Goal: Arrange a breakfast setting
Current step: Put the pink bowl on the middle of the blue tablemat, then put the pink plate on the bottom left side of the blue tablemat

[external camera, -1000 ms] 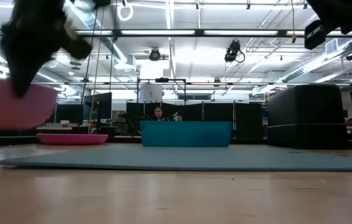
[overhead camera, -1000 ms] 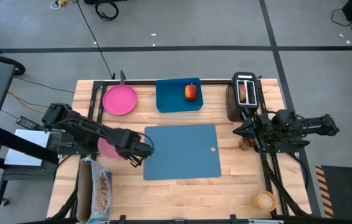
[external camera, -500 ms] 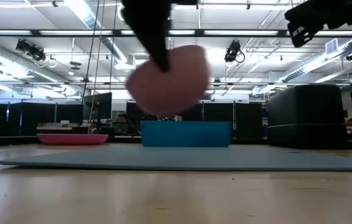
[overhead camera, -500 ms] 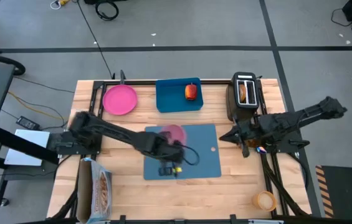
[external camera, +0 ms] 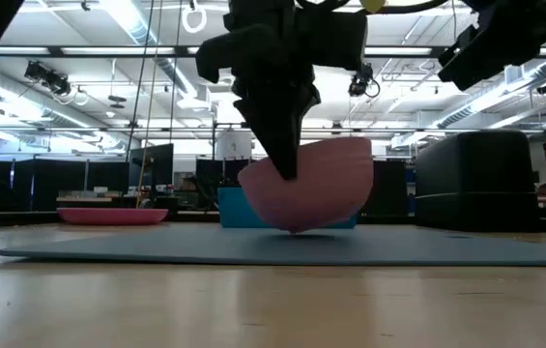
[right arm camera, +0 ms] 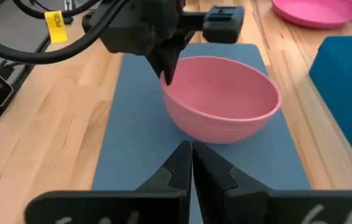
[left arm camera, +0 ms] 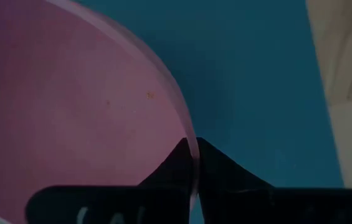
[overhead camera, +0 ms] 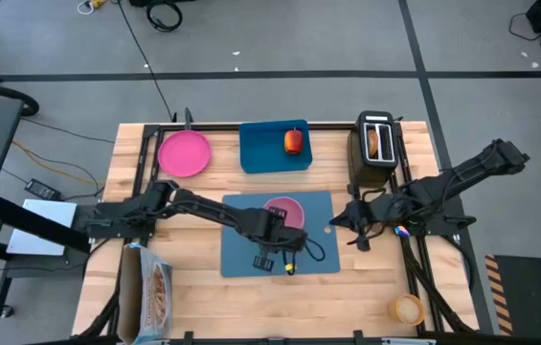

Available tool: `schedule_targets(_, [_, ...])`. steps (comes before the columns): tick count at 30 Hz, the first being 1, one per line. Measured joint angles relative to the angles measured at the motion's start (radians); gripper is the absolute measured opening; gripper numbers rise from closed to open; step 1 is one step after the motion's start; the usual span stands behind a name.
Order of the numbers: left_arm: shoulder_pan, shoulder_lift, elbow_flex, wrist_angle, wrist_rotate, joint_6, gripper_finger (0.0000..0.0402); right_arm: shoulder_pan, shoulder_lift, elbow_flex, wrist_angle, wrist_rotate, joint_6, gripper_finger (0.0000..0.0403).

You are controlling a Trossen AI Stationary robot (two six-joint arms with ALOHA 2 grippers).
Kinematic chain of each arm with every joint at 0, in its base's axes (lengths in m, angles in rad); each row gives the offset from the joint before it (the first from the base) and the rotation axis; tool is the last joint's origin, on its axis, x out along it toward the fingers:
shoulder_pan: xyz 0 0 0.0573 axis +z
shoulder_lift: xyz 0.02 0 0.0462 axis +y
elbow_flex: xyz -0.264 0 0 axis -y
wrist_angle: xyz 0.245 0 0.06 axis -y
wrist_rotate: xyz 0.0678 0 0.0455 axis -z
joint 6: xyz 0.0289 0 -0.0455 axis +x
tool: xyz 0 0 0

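Carrying the pink bowl (overhead camera: 284, 212) in from the table's left edge within the last second, the left gripper (overhead camera: 272, 231) now holds it low over the slate-blue mat (overhead camera: 314, 257), fingers (left arm camera: 185, 163) pinched on the near rim. The low view shows the bowl's base at or just above the mat; contact cannot be confirmed. In the inspector's judgement, the bowl placement is nearly complete and release is the step in hand.

Working left to right: the pink plate (overhead camera: 184, 153) sits off the mat at the table's back left and appears empty. The bowl is empty. The brighter blue tray (overhead camera: 262, 153) holds the red apple (overhead camera: 293, 142). The black toaster (overhead camera: 376, 153) holds a toast slice (overhead camera: 374, 142). The right gripper (overhead camera: 354, 222), having advanced toward the mat's right edge, hovers there with fingers together and holding nothing.
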Motion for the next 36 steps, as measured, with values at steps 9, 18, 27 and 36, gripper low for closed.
schedule_targets(9, [-0.01,-0.001,0.001,-0.094,0.046,0.016,0.0018,0.0,0.048,0.0,0.03,0.032,0.001,0.0051])
schedule_targets(18, [-0.023,-0.001,0.001,-0.066,0.055,0.03,0.0039,0.001,0.131,0.0,0.053,0.004,-0.004,0.0103])
schedule_targets(27, [-0.029,-0.074,0.0,-0.199,0.054,-0.058,0.0138,0.001,0.119,0.0,0.071,0.024,-0.007,0.0146])
schedule_targets(36, [0.074,-0.373,-0.253,-0.269,-0.08,-0.367,0.0156,0.027,0.109,0.0,0.086,0.024,0.02,0.015])
